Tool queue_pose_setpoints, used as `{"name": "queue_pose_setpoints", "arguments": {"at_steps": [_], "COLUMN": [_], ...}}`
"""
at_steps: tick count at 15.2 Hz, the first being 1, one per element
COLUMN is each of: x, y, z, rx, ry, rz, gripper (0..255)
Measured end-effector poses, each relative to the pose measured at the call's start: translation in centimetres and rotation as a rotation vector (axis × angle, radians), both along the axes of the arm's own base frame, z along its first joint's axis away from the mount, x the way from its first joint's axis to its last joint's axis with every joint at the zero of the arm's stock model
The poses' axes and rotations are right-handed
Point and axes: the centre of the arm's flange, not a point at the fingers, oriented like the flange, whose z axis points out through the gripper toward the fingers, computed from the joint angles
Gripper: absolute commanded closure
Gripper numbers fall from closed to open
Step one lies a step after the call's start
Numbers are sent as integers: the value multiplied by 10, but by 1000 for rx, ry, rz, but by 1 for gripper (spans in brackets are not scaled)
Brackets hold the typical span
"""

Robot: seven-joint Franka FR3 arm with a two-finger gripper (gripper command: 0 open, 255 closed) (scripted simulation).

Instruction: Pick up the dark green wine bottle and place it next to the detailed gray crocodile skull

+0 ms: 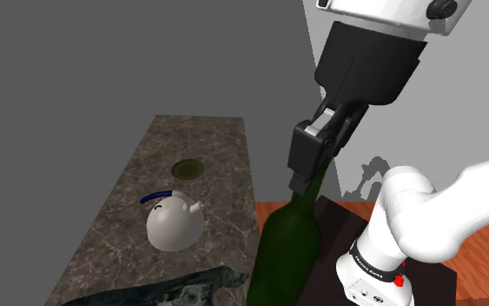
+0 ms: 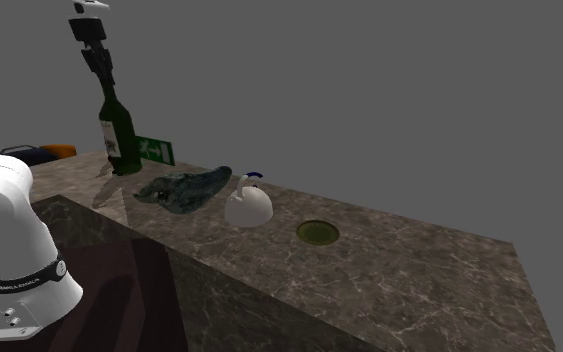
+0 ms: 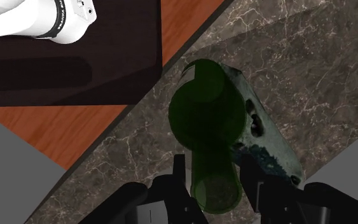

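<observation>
The dark green wine bottle (image 2: 117,135), its pale label unreadable, is held upright at one end of the gray crocodile skull (image 2: 184,188), neck clamped in the black gripper (image 2: 102,78), with a white kettle (image 2: 247,205) beside the skull's opposite end and a green sign (image 2: 155,151), its lettering illegible, behind the skull.

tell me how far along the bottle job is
Done: the tool is shut on the neck of the dark green bottle, which hangs upright. In hand: the bottle is close by one end of the grey skull over the counter; I cannot tell whether its base touches the top. Left: set it down beside the skull and open the tool.
</observation>
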Motion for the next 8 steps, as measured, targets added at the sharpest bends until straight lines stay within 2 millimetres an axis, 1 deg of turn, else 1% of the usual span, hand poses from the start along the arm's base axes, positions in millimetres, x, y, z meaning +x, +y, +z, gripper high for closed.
{"name": "queue_pose_setpoints", "arguments": {"at_steps": [8], "x": [-1], "y": [0], "z": [-41], "rx": [0], "ry": [0], "rz": [0], "gripper": [255]}}
